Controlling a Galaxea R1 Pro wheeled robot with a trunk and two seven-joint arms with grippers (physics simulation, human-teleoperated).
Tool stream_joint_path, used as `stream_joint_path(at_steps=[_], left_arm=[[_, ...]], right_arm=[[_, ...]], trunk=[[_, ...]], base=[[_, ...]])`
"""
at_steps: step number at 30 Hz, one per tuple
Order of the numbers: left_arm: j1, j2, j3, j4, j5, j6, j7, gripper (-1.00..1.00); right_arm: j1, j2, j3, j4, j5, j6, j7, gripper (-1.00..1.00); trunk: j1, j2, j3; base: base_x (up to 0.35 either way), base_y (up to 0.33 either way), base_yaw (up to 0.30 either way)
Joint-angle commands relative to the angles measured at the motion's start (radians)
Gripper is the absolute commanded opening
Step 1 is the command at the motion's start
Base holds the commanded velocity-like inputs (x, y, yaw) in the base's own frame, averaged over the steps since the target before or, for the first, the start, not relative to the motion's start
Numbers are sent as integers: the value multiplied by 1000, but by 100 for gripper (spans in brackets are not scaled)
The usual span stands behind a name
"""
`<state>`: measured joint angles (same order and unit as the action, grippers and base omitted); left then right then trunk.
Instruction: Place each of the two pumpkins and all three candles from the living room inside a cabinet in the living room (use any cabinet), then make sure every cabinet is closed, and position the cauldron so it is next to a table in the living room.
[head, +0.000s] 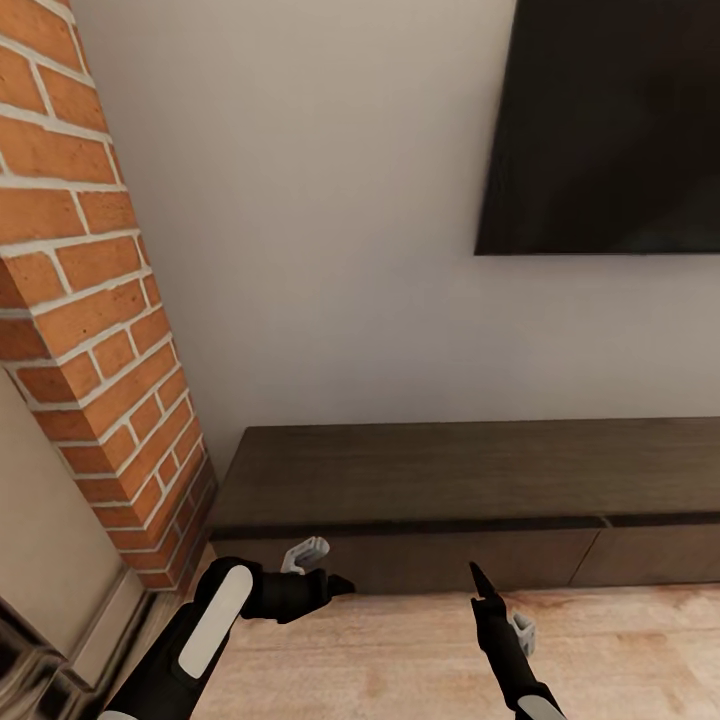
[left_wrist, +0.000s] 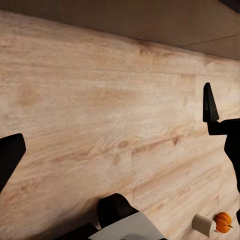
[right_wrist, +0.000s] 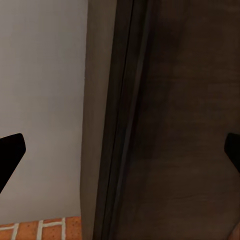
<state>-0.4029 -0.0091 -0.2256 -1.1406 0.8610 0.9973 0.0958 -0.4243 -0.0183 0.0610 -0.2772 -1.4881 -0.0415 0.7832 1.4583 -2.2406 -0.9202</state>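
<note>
Robot's parked right in front of the cabinet (head: 440, 500), long low dark wood unit against the white wall, brick column (head: 90, 330) to its left, TV (head: 610, 120) above. All fronts in sight look shut, thin seams only, no handles. Left gripper (head: 335, 584) hangs low near the cabinet's left front w/ fingers spread, nothing in it; right gripper (head: 480, 585) also spread open & empty, pointing at the cabinet. On the floor (left_wrist: 100, 115), left wrist view catches 1 pumpkin (left_wrist: 223, 222) touching or just beside 1 candle (left_wrist: 203, 224); near the robot's base, I'd guess. Likely step: open a front, prob. by hooking a fingertip into the seam under the top lip, pulling straight out, slow. Room: open floor to the right, brick column crowds the left arm, so work the front w/ the right side if poss.
</note>
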Motion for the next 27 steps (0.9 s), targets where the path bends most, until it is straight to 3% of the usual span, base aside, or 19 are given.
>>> stream_joint_path(at_steps=[1,6,11,14,27], left_arm=[[0,0,0,-1,10,3,10,100],[0,-2,-3,14,10,2,10,100],[1,-4,-6,182,5,-5,11,100],[1,-4,-9,215,0,-8,12,100],[-3,-16,-7,190,-7,-11,12,100]], right_arm=[[-1,0,6,1,-6,-4,2,100],[-1,-1,6,1,-6,-5,1,100],[-1,0,6,1,-6,-7,1,100],[-1,0,6,1,-6,-7,1,100],[-1,0,6,2,-6,-11,0,100]], trunk=[[0,0,-1],[0,0,-1],[0,0,-1],[0,0,-1],[0,0,-1]], base=[[8,-1,0],[3,0,0],[0,0,0],[10,0,0],[105,0,0]])
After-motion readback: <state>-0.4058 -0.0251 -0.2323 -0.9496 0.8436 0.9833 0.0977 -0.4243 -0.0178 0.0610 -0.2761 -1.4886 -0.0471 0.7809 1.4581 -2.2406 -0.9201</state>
